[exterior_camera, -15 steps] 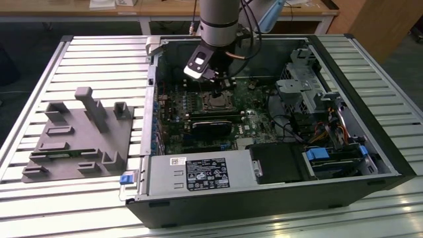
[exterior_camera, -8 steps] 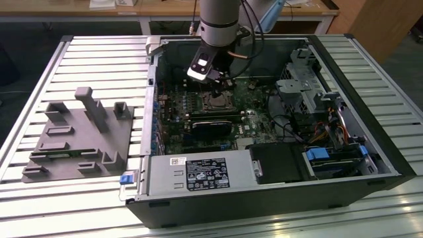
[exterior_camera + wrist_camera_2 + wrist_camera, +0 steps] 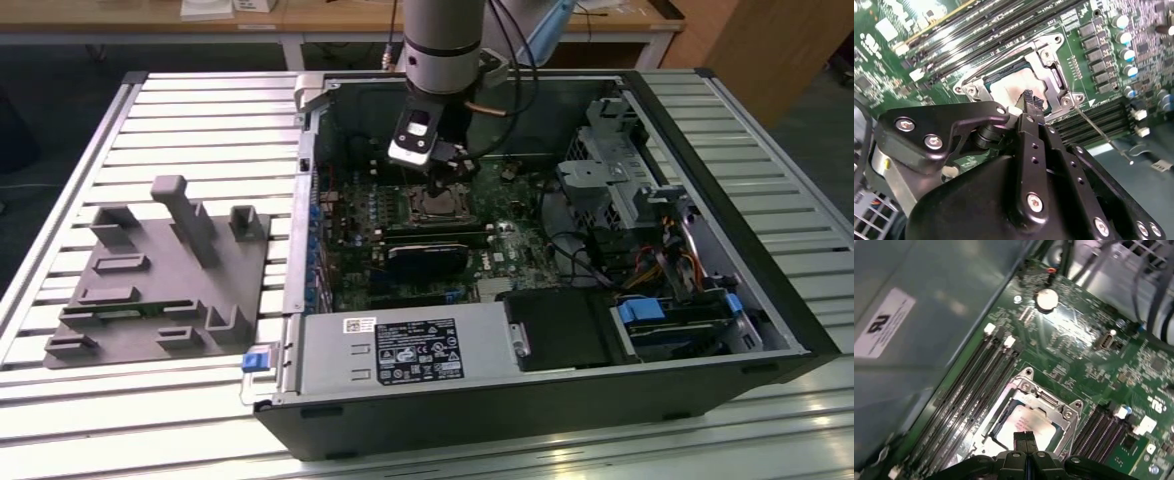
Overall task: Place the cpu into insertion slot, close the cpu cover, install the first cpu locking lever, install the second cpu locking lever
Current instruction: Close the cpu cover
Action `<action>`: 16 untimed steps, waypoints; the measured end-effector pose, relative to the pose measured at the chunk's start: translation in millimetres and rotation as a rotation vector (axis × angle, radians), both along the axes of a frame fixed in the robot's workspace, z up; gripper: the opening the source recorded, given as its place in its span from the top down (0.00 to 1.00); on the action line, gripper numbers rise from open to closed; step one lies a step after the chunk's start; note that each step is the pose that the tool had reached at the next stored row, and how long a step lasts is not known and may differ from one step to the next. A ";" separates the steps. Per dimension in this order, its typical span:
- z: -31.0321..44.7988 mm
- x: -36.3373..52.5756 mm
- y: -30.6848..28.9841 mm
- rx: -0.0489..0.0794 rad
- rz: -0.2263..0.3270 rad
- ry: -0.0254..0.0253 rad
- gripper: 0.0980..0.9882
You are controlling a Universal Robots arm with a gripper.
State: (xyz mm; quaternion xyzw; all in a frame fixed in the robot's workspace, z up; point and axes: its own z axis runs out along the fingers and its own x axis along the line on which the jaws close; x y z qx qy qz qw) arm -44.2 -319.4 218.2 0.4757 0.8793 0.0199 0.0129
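Note:
The cpu [image 3: 1004, 90] lies in the insertion slot [image 3: 438, 205], its pale metal top showing through the square window of the cpu cover [image 3: 1050, 75], which lies flat over it. Both wrist views show this, with the cpu [image 3: 1030, 421] framed by the cover [image 3: 1048, 401]. A thin locking lever [image 3: 1104, 136] sticks out from the socket's corner across the memory slots. My gripper [image 3: 1030, 98] hangs just above the cover's edge with its black fingertips pressed together and nothing between them. From the exterior view, the gripper [image 3: 447, 178] is inside the open computer case, over the socket.
Long black memory slots [image 3: 979, 380] flank the socket on both sides. A black card [image 3: 430, 262] sits below it in the exterior view, with the power supply [image 3: 400, 352] in front and drive cages and cables [image 3: 654, 230] at that view's right. A grey fixture [image 3: 160, 270] lies on the table at its left.

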 end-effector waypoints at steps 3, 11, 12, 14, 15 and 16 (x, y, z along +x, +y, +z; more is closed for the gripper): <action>0.0 0.0 0.0 0.000 0.054 0.0000 0.99; -0.1 0.0 0.0 0.000 0.200 0.0000 0.99; -0.2 0.0 0.0 0.000 0.217 0.0000 0.99; -0.2 0.0 0.0 0.000 0.253 0.0000 0.99; -0.2 0.0 0.0 0.000 0.272 0.0000 0.99; -0.2 0.0 0.0 0.000 0.291 0.0000 0.99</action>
